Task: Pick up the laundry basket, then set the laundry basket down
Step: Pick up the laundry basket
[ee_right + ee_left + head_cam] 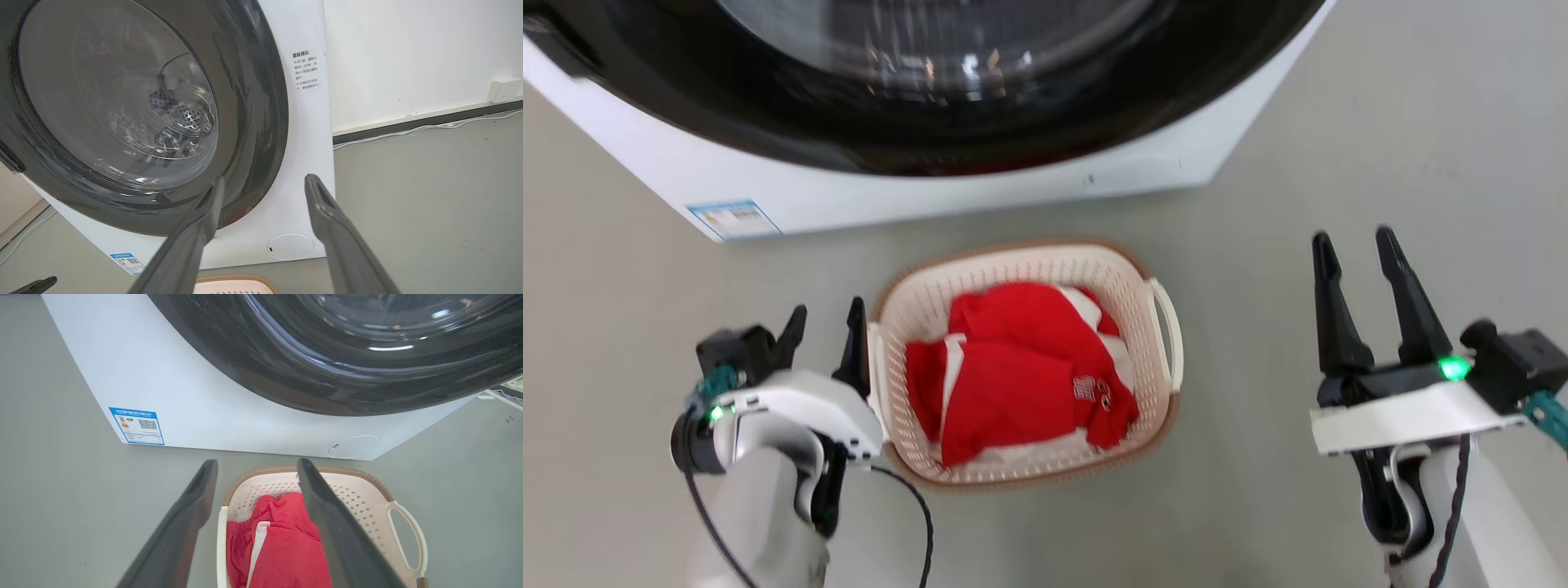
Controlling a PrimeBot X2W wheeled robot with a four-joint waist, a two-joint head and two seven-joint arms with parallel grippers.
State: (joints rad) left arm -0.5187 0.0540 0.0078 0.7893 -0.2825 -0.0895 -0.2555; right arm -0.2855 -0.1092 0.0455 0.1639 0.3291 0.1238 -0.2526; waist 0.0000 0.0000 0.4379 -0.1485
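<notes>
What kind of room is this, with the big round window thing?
Probably a laundry room. The round window is the door of a washing machine, and a laundry basket with red clothes in it sits on the floor just in front of it.

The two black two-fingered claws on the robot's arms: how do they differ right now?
The left gripper sits close beside the cream perforated plastic laundry basket, at its white loop handle; the right gripper stands well clear of it, over grey floor. The left one points forward and somewhat down, past the basket's side; the right one points at the white washing machine's dark round door. Both are open and empty.
</notes>
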